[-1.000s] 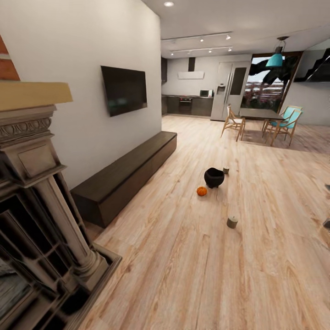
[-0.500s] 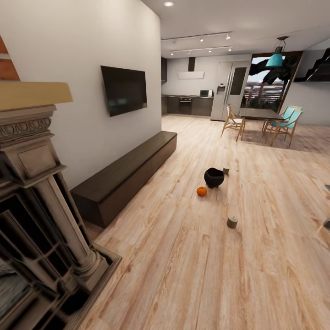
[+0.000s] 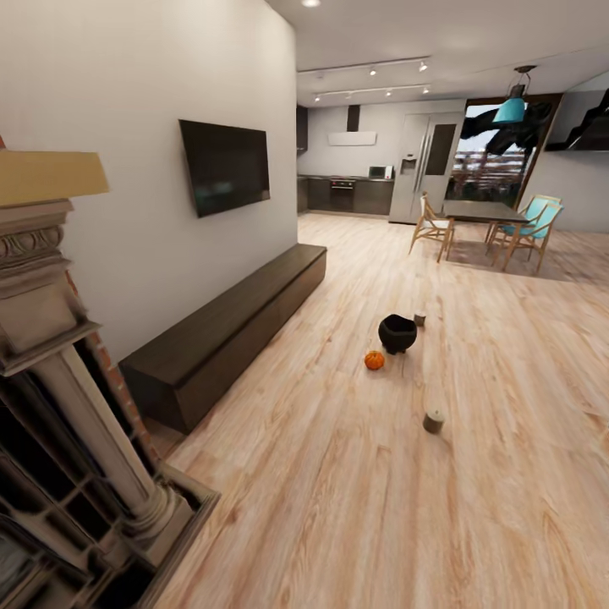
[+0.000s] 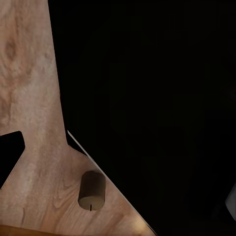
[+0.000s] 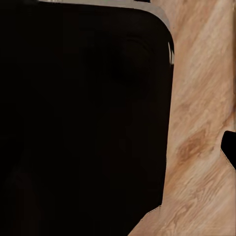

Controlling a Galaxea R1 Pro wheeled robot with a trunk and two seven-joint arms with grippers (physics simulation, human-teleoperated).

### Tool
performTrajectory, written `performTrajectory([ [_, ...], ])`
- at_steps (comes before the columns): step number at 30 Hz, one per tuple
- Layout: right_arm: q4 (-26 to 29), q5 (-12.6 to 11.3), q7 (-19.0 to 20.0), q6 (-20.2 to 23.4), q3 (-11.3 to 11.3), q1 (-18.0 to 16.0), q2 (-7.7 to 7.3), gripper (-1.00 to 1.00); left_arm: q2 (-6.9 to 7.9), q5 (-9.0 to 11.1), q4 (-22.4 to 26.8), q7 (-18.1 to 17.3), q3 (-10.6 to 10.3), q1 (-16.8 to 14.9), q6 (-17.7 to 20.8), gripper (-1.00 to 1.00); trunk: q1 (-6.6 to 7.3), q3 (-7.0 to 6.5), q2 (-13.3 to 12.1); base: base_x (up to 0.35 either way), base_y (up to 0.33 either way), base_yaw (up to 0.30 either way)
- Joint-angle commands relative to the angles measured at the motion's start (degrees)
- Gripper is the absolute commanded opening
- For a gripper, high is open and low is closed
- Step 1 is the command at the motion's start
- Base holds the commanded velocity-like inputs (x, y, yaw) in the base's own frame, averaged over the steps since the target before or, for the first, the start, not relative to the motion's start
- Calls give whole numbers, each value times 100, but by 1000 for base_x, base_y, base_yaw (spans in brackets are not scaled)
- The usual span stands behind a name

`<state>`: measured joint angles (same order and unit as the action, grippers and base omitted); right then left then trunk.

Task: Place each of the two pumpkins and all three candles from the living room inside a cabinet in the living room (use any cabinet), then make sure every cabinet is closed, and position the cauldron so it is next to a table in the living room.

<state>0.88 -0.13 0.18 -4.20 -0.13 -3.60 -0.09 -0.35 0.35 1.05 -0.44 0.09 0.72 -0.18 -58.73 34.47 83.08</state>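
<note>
Landmark: the cauldron [image 3: 397, 332], black and round, stands on the wood floor [image 3: 355, 499] out in the open room.

Pumpkin: one small orange pumpkin [image 3: 374, 360] sits just beside the cauldron, on the side toward me and toward the cabinet.

Candles: one candle [image 3: 434, 420] stands on the floor near the cauldron, closer to the robot than the pumpkin; another candle [image 3: 419, 320] peeks out from just behind the cauldron. The left wrist view has a stout candle [image 4: 92, 191] upright on floorboards; I cannot say which of the three it is.

Cabinet: the long, low dark cabinet [image 3: 228, 326] runs along the wall under the television [image 3: 224, 165], well apart from the cauldron; its fronts look shut.

Table: the dining table [image 3: 484, 211] with its chairs stands far beyond the cauldron.

Fireplace: the ornate surround [image 3: 59, 397] looms at the near edge, on the far side of the cabinet from the cauldron.

What changed: against the picture half a second ago the whole scene has slid, fireplace and television outward, cauldron group slightly over. That reads as the head or base turning, not the things moving.

Meaning: I judge the robot is still travelling and lining up on the floor items; nothing is stowed yet.

Tool, left: dark shapes crowd that wrist view; I cannot tell how far it is open or whether it holds anything.

Tool, right: the same, cannot tell.
</note>
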Motion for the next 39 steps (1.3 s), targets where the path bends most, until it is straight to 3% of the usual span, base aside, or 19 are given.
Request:
performTrajectory([
  [1,0,-3,0,-8,-3,0,0,100,0,0,0,0,0,0,0,100,0,0,0,332,0,-86],
  [16,0,-22,0,-37,-22,0,-5,100,0,0,0,0,0,-1,0,100,0,0,0,334,0,-247],
  [39,5,22,0,-56,27,0,9,100,0,1,0,0,0,0,0,100,0,0,0,334,0,-9],
])
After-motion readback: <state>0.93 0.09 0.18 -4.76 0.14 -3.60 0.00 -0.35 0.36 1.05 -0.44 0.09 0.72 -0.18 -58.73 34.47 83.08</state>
